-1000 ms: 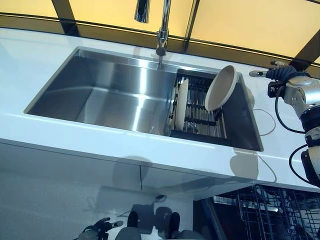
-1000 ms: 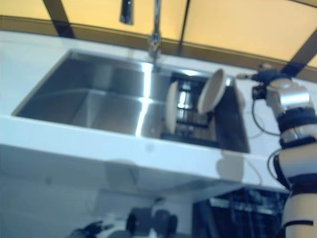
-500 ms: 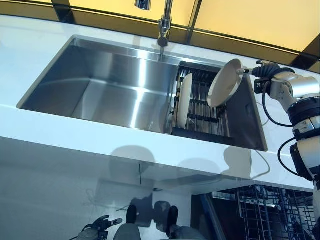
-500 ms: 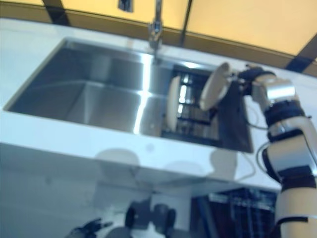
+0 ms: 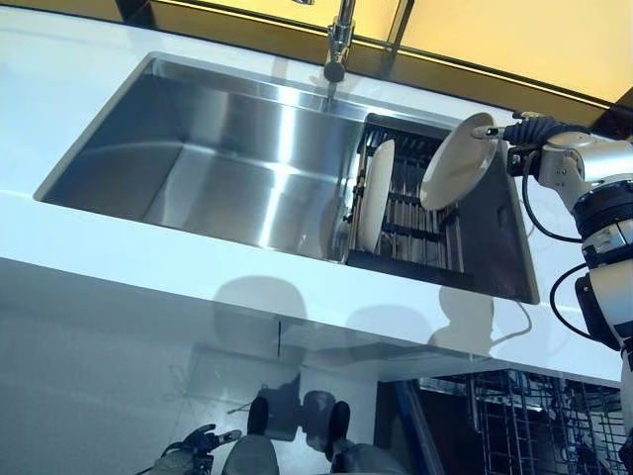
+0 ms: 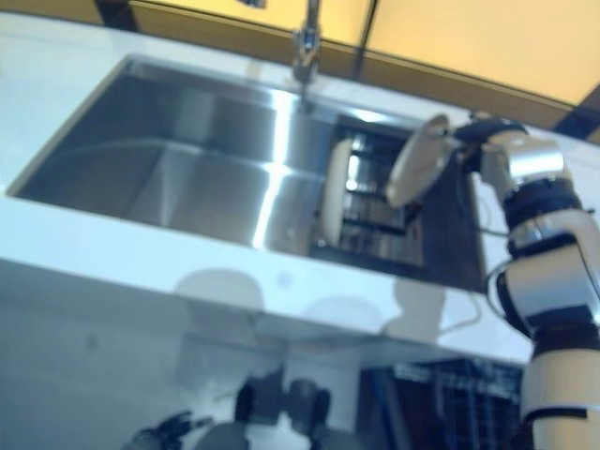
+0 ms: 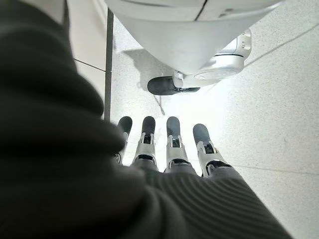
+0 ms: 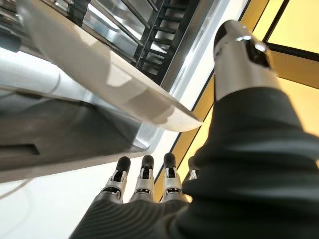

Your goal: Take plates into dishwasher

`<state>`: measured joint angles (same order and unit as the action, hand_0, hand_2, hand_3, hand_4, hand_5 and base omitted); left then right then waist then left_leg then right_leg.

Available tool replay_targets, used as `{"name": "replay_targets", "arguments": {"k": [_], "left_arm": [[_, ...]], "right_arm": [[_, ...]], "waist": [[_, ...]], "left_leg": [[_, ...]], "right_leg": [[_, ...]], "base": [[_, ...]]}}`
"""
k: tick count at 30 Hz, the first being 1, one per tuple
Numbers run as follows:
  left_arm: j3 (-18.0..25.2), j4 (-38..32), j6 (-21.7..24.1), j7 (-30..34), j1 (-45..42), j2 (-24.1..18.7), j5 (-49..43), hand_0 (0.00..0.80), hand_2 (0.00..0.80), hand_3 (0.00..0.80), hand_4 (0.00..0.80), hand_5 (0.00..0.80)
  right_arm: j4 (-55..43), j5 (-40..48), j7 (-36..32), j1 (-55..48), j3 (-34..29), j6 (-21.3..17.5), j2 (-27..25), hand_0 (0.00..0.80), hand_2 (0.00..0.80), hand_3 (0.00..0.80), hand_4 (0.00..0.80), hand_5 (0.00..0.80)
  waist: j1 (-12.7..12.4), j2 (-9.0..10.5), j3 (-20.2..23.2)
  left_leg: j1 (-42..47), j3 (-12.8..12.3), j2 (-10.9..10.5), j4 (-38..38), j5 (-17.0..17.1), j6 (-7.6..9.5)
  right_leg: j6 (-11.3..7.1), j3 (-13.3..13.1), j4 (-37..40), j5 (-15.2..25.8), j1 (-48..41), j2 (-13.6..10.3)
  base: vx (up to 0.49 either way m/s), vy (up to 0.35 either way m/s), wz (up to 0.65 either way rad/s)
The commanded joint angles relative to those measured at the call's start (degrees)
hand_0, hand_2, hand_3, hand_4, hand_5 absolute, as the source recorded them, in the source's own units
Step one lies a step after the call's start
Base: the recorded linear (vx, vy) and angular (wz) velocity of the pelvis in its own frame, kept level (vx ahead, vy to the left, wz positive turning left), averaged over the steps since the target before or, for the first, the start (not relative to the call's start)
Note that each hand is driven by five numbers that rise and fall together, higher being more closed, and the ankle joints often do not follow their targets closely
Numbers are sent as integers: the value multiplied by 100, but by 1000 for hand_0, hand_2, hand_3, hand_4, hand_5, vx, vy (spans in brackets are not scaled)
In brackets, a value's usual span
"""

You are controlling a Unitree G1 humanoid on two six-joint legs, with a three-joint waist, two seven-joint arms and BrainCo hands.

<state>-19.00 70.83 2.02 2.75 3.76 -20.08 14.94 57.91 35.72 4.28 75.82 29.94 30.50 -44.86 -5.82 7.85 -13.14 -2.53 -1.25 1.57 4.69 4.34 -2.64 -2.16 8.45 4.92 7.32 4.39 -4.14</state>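
Right hand [image 5: 524,134] open at rim of round off-white ceramic plate [image 5: 457,161], thumb over edge, still resting tilted in black wire dish rack [image 5: 420,213] in stainless steel sink [image 5: 218,158]. Second off-white plate [image 5: 376,195] upright in rack. Likely rigid, glazed-slippery, breakable; rim grip best. Left hand [image 7: 159,147] relaxed, empty, low by floor.

Humanoid's silver-grey right arm [image 5: 605,168]: rounded glossy segments w/ black bands btwn them.
Hands match: right hand [image 8: 144,181] & left hand [image 7: 172,149] each have silver fingers w/ dark rounded tips, small black insets along them; dark ribbed cover over back of hand & wrist.
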Motion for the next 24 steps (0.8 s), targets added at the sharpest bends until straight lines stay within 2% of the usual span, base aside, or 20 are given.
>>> {"name": "replay_targets", "arguments": {"k": [1, 24], "left_arm": [[-229, 191, 116, -28, 229, -98, 183, 0, 0, 0, 0, 0], [-245, 159, 212, -79, 201, -71, 303, 0, 0, 0, 0, 0]], "right_arm": [[251, -42, 79, 1020, 487, -150, -205, 0, 0, 0, 0, 0], [219, -181, 73, 958, 567, 54, -210, 0, 0, 0, 0, 0]], "waist": [[-108, 117, -14], [-88, 103, -120]], "left_leg": [[15, 291, -85, 31, -162, 51], [-18, 265, -93, 31, -173, 43]], "right_leg": [[-469, 17, -72, 109, -120, -268], [-463, -4, -53, 96, -98, -269]], "base": [[0, 0, 0], [0, 0, 0]]}}
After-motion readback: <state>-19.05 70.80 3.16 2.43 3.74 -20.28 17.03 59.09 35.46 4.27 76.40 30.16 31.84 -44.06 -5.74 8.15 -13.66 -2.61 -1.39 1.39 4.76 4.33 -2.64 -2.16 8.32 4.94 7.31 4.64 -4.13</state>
